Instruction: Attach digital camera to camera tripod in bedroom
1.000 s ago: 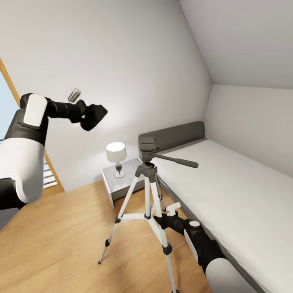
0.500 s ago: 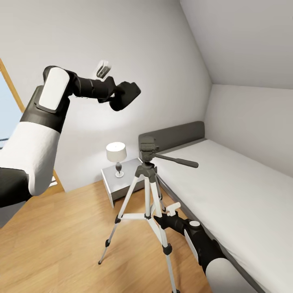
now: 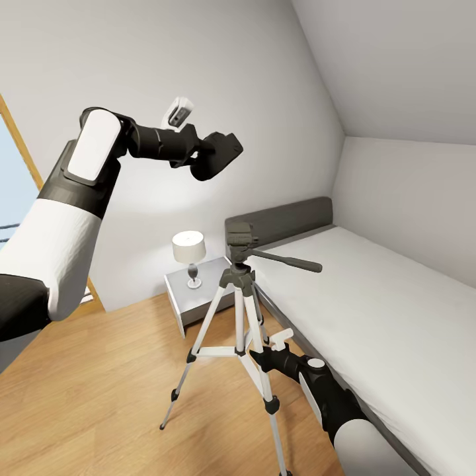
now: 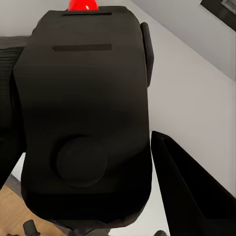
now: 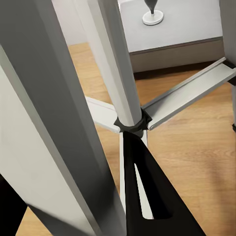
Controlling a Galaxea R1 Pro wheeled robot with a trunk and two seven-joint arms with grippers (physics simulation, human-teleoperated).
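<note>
Digital camera [image 4: 83,123] (chunky black, red button on top) pinched by left fingers [image 4: 189,194]; right fingers' state unclear.

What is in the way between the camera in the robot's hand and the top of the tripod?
Nothing visible. The digital camera in the left hand hangs up high, with just open air down to the camera tripod head.

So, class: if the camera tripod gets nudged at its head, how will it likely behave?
The camera tripod would probably tip easily: it is tall on thin legs. The right gripper at its legs may steady it. Its braces suggest the legs stay rigid.
</note>
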